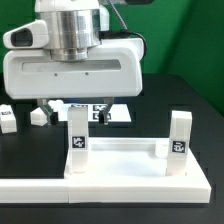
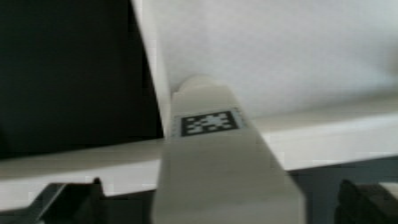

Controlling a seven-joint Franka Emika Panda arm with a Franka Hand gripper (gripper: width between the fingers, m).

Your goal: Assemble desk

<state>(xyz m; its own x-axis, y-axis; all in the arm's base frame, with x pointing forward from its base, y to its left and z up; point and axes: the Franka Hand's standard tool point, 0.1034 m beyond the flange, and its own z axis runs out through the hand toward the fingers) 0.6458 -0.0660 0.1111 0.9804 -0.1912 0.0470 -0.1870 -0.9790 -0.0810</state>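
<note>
Black surface (image 1: 20, 150), green backdrop. Entry: white plastic model desk, part-built.
- White rectangular rimmed tray-like desk top (image 1: 125, 160): flat on the surface, mid-scene, just beside a long white border bar (image 1: 100, 190).
- First white tagged block leg (image 1: 78, 132) and second upright leg (image 1: 179, 135): standing at the top's corners.
- Two loose legs (image 1: 8, 122), (image 1: 40, 115): on the surface at the exterior view's left.
- Claw (image 1: 75, 110): fingers (image 2: 63, 200) spread wide, either side of the first leg (image 2: 214, 165), apart from it.
</note>
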